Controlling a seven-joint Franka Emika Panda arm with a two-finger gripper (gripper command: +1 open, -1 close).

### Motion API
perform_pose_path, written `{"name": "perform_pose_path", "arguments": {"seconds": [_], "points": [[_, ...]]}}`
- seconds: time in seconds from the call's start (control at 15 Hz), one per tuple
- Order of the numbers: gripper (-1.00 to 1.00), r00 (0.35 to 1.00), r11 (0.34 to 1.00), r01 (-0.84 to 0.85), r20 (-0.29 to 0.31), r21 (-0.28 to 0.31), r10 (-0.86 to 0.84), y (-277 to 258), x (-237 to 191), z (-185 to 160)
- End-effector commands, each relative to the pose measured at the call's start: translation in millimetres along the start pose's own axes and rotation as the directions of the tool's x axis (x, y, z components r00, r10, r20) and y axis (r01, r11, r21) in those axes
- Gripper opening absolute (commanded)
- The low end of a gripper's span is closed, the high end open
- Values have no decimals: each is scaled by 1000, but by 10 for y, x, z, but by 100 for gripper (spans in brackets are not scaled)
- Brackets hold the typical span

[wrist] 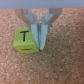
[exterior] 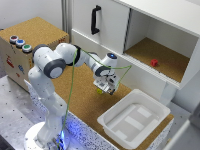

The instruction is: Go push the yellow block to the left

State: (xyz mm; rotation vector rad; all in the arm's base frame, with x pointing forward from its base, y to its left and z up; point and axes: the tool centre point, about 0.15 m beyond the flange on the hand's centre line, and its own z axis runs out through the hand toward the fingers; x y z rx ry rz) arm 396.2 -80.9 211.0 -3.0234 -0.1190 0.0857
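The yellow block (wrist: 25,41) is a small bright cube with a black T on its top face, lying on the cork surface. In the wrist view my gripper (wrist: 41,45) stands right beside it, fingers (wrist: 37,31) pressed together with nothing between them and touching or nearly touching the block's side. In the exterior view the gripper (exterior: 104,89) points down over the cork table, and the yellow block (exterior: 100,91) peeks out just at the fingertips, on the exterior view's left of them.
A white bin (exterior: 150,107) sits on the table toward the exterior view's right of the gripper. A small red block (exterior: 154,62) lies in the open cabinet shelf behind. A cork box with coloured buttons (exterior: 20,43) stands at the exterior view's left.
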Motion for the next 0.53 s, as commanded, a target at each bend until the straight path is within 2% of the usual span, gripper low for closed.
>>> {"name": "perform_pose_path", "arguments": {"seconds": [0.0, 0.13, 0.33, 0.47], "points": [[-100, 999, 999, 13, -28, -40, -14, -203, -72, 7], [-100, 995, 996, 61, -72, -68, -66, -216, -88, -43], [-100, 982, 989, 133, -124, -66, -141, -284, -156, -39], [-100, 975, 983, 177, -127, -45, -181, -371, -223, 25]]}}
